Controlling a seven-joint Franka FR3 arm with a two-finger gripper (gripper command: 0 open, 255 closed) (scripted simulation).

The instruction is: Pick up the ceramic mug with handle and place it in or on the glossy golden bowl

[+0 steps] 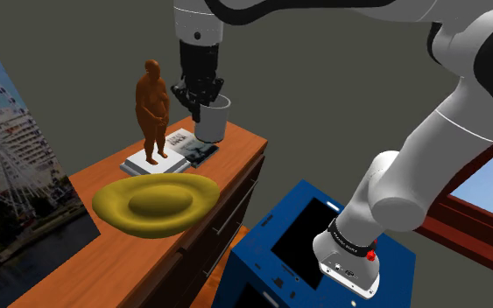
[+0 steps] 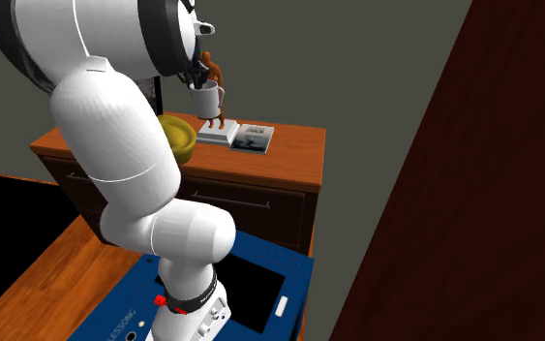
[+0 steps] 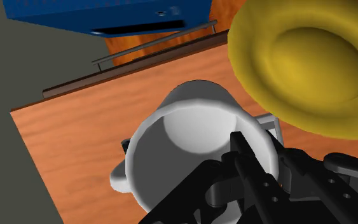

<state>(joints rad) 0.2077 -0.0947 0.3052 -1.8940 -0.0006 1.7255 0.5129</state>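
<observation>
A white mug [image 1: 212, 120] with a handle hangs in my black gripper [image 1: 202, 94], which is shut on its rim, one finger inside the cup and one outside. In the second exterior view the mug [image 2: 205, 100] is off the wooden dresser top, in front of a brown figurine. In the wrist view the mug [image 3: 193, 143] fills the space under the gripper [image 3: 263, 151], handle pointing away from the bowl. The glossy golden bowl [image 1: 155, 203] sits on the dresser toward the shoulder view's lower left, apart from the mug. It also appears as the bowl [image 2: 177, 137] and the bowl [image 3: 304, 67].
A brown figurine [image 1: 153, 105] stands on a stack of books [image 1: 167, 157] between mug and bowl. The dresser [image 1: 235, 150] has drawers with bar handles below its front edge. The blue stand [image 1: 310, 236] lies close beside it. A picture [image 1: 8, 166] hangs at the left.
</observation>
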